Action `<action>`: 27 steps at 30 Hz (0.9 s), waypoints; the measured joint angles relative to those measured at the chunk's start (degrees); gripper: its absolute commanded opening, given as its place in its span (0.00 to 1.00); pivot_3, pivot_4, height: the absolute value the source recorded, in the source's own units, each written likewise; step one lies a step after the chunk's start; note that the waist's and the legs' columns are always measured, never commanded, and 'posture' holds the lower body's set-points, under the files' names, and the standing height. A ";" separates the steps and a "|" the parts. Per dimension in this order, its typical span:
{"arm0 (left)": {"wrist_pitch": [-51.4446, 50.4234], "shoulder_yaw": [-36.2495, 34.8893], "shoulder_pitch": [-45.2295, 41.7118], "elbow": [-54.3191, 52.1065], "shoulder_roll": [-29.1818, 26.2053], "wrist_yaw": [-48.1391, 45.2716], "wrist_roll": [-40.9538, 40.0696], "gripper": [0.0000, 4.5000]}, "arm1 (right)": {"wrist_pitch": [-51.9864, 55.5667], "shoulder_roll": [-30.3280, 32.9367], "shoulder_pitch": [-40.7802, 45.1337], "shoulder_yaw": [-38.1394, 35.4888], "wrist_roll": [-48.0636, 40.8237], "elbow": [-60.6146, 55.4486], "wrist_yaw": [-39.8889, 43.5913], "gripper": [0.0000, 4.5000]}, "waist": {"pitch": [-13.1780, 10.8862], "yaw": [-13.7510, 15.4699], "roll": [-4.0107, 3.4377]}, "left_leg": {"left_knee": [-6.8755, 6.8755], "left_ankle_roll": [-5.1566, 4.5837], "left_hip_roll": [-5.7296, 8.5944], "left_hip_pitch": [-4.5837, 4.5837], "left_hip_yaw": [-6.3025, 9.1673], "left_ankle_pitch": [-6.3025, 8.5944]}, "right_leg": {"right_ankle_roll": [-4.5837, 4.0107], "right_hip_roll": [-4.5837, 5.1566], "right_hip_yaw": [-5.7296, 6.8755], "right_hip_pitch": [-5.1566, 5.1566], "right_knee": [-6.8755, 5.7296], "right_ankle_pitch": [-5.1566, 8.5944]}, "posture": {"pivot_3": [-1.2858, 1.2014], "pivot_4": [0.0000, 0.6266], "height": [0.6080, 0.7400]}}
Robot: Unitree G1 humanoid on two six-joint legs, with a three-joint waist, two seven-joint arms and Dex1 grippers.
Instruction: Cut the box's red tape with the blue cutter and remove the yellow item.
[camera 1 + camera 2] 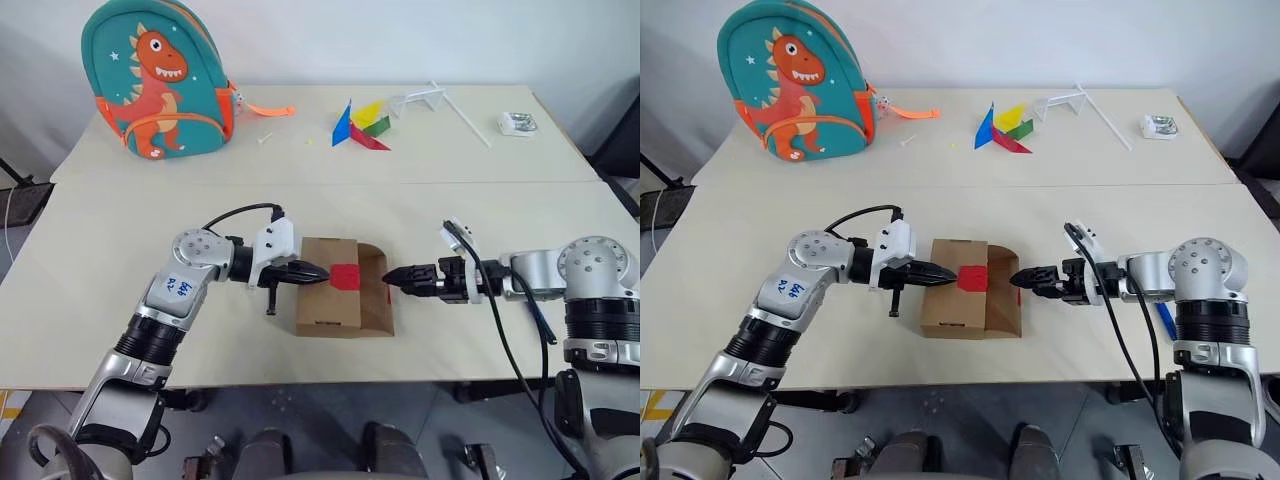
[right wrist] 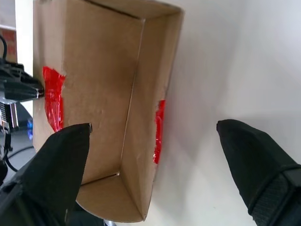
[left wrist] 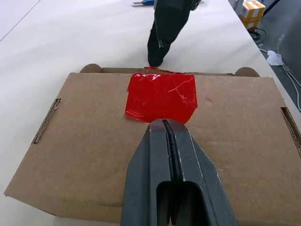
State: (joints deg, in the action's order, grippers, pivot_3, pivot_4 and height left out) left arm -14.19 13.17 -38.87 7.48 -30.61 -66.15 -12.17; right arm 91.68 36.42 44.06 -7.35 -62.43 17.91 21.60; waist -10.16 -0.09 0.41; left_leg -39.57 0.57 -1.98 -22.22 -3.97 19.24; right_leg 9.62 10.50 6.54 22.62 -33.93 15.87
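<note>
The box [image 1: 335, 287] sits near the front middle of the table [image 1: 120, 210]. It is pressed down by the left gripper [image 1: 318, 272], fingers together, beside the red tape [image 1: 346, 276]. The right gripper [image 1: 390, 280], fingers wide apart, is held at the flap. The flap probably needs lifting next.

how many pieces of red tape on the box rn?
2 visible. One red tape patch on the box top, at the left gripper tip; another red strip on the front flap facing the right gripper. Other faces are hidden.
</note>
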 measured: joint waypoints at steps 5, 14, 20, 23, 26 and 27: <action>-0.64 -0.08 0.07 -0.07 -0.23 0.04 0.07 0.00 | -0.77 -1.57 0.63 1.37 4.27 -0.09 4.17 0.99 | 0.09 -0.45 0.03 | 0.04 0.01 -0.03 0.10 0.00 0.00 | 0.00 -0.01 -0.01 -0.02 -0.06 0.00 | 0.52 0.24 1.00; -1.17 -0.41 0.41 -0.41 -0.89 0.04 0.07 0.00 | -1.84 -6.00 1.86 2.05 9.83 0.47 9.22 0.99 | 0.24 -1.68 0.08 | 0.16 0.03 -0.05 0.21 0.00 -0.01 | 0.00 -0.02 0.00 -0.04 -0.12 0.00 | 0.52 0.24 1.00; -1.20 -0.44 0.51 -0.56 -0.93 0.09 0.07 0.00 | -1.59 -9.40 2.12 1.27 11.48 0.63 10.40 0.99 | 0.25 -1.73 0.07 | 0.25 0.06 -0.05 0.28 -0.02 -0.03 | 0.00 -0.02 -0.01 -0.04 -0.15 0.00 | 0.52 0.24 1.00; -1.20 -0.44 0.66 -0.82 -0.93 0.19 0.07 0.00 | -1.28 -10.35 1.75 0.45 11.83 0.80 11.13 0.91 | 0.25 -1.69 0.07 | 0.28 0.06 -0.05 0.28 -0.02 -0.03 | 0.00 -0.02 -0.01 -0.04 -0.14 0.00 | 0.52 0.24 1.00; -1.21 -0.47 0.85 -1.10 -0.94 0.29 0.07 0.00 | -0.75 -11.20 1.08 0.09 11.76 0.81 12.50 0.74 | 0.25 -1.66 0.05 | 0.32 0.06 -0.05 0.28 -0.02 -0.03 | 0.00 -0.02 -0.01 -0.03 -0.14 0.00 | 0.52 0.24 1.00; -1.22 -0.46 0.86 -1.10 -0.95 0.32 0.07 0.00 | -0.73 -11.34 1.07 -0.03 11.76 0.80 12.94 0.69 | 0.26 -1.66 0.04 | 0.33 0.06 -0.05 0.28 -0.02 -0.03 | 0.00 -0.02 -0.01 -0.03 -0.14 0.00 | 0.52 0.24 1.00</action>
State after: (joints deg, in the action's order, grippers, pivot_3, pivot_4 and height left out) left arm -15.41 12.71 -38.01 6.38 -31.56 -65.84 -12.10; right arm 90.96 25.08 45.14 -7.37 -50.67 18.71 34.54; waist -9.90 -1.75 0.45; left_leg -39.25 0.63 -2.03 -21.94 -3.99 19.21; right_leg 9.62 10.48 6.53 22.59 -34.06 15.87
